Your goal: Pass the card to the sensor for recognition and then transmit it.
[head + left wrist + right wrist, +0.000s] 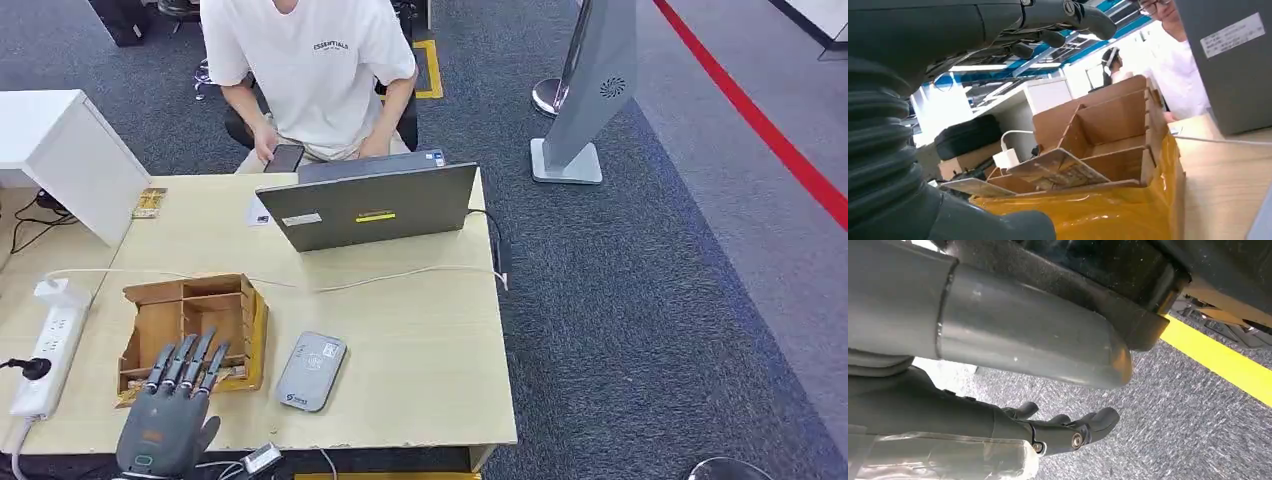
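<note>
A light wooden tabletop (420, 330) carries a cardboard organiser box (195, 325) with open compartments and, just beside it, a flat grey card sensor (311, 371). The robot's left hand (172, 410) hovers at the near edge of the box, fingers (190, 362) straight, spread apart and holding nothing, their tips over the front compartment. The cards (1058, 167) sit tilted in that front compartment, overlapping, near the fingertips.

The step in hand looks like reaching for a card. To do it well, the hand should probably come down on the topmost card's free edge and pinch one card alone, keeping clear of the cardboard dividers.

The left wrist view shows the cards' raised edges and the yellow tape on the box front, which the head view barely resolves. The head view places a person seated behind a laptop (372, 205). The right wrist view shows the right hand (1063, 427) hanging above grey carpet, fingers loosely curled, holding nothing.
</note>
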Controlling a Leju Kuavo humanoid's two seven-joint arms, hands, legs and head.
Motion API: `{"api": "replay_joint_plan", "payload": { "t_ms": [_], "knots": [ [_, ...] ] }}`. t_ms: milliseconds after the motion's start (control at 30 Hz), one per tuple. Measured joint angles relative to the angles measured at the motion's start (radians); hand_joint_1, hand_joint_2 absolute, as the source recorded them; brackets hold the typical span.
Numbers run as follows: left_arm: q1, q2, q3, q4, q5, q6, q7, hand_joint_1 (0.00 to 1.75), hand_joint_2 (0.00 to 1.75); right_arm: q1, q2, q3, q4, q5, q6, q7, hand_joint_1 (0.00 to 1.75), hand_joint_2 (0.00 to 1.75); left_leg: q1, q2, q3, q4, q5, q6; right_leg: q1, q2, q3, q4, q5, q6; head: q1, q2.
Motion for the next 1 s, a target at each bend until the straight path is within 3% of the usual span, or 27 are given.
{"api": "replay_joint_plan", "payload": {
  "t_ms": [567,767,800,1000],
  "knots": [
    [-0.026,-0.071,0.099,0.077,-0.012,0.036,-0.016,0.00,1.75,0.000,0.000,0.000,0.000,0.021,0.003,0.000,0.00,0.00,0.000,0.000,0.000,0.000,0.000,0.000,0.000,0.000,0.000,0.000,0.000,0.000,0.000,0.000],
    [-0.037,-0.091,0.128,0.103,-0.020,0.045,-0.046,0.00,1.75,0.000,0.000,0.000,0.000,0.029,0.004,0.003,0.00,0.00,0.000,0.000,0.000,0.000,0.000,0.000,0.000,0.000,0.000,0.000,0.000,0.000,0.000,0.000],
    [-0.040,-0.095,0.134,0.108,-0.021,0.046,-0.054,1.75,1.75,0.000,0.000,0.000,0.000,0.029,0.005,0.003,0.00,0.00,0.000,0.000,0.000,0.000,0.000,0.000,0.000,0.000,0.000,0.000,0.000,0.000,0.000,0.000],
    [-0.047,-0.112,0.156,0.135,-0.019,0.035,-0.083,1.75,1.75,0.000,0.000,0.000,0.000,0.032,0.005,0.002,0.00,0.00,0.000,0.000,0.000,0.000,0.000,0.000,0.000,0.000,0.000,0.000,0.000,0.000,0.000,0.000]
  ]
}}
